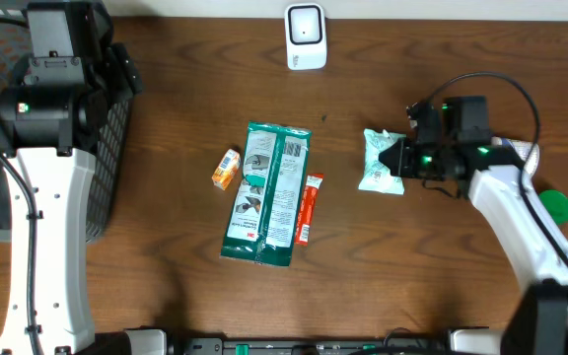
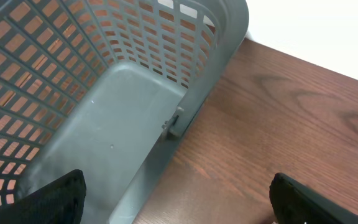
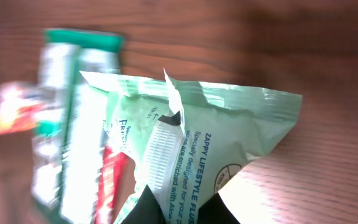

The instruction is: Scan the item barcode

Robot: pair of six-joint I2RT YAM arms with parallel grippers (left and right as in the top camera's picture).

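Your right gripper is clamped shut on the middle of the pouch right of the table's middle, a hold that suits carrying it to the scanner at the far edge. Your left gripper hangs wide open and empty over the basket at the left edge, clear of the work.

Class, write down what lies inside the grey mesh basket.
The basket shows only a bare grey floor, with no item on it. The left arm covers much of it from overhead, but the left wrist view shows its floor.
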